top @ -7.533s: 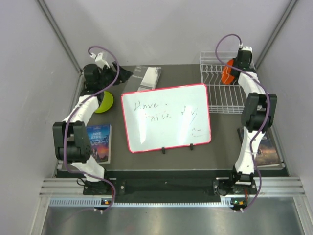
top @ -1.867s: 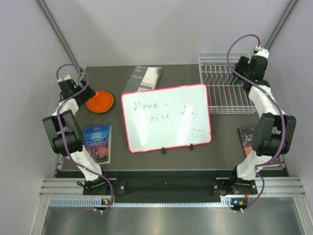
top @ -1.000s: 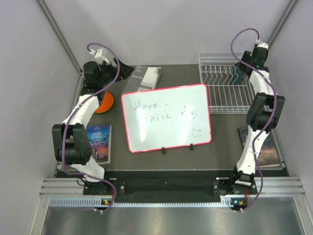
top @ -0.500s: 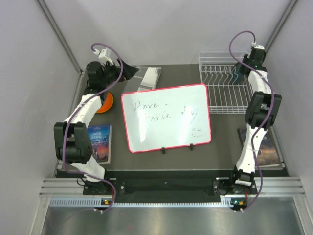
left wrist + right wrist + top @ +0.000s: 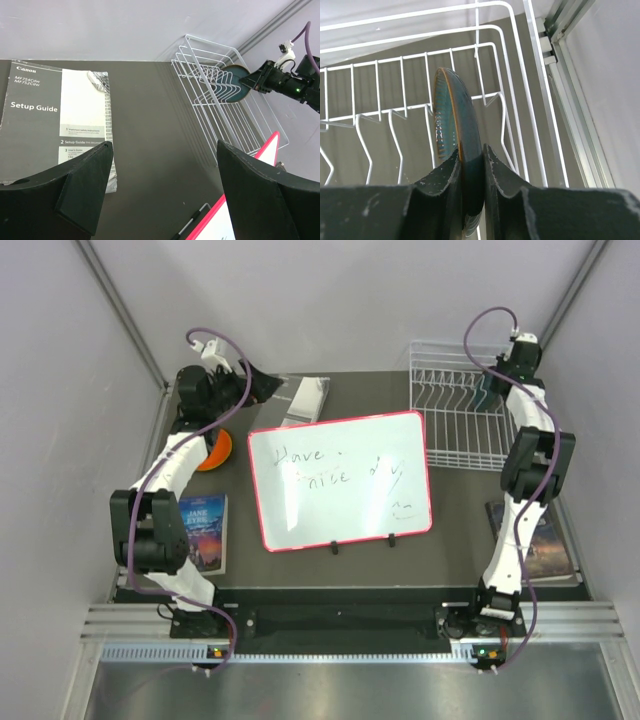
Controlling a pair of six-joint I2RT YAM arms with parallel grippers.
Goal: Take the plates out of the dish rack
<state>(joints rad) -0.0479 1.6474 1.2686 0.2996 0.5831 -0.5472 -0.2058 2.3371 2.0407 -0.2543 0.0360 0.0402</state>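
Note:
A dark teal plate stands on edge between the tines of the white wire dish rack. My right gripper is shut on its upper rim, one finger on each face. From above, this plate sits at the back right of the rack, under the right gripper. An orange plate lies flat at the table's left, partly hidden by the left arm. My left gripper hangs open over the dark table, holding nothing, and looks across at the teal plate in the rack.
A pink-framed whiteboard fills the middle of the table. A Setup Guide booklet lies at the back, left of the rack. One book lies front left, another front right. Walls stand close behind and right of the rack.
My right gripper's fingers have closed onto the teal plate's rim. The left arm swung away from the orange plate toward the back centre, gripper staying open.

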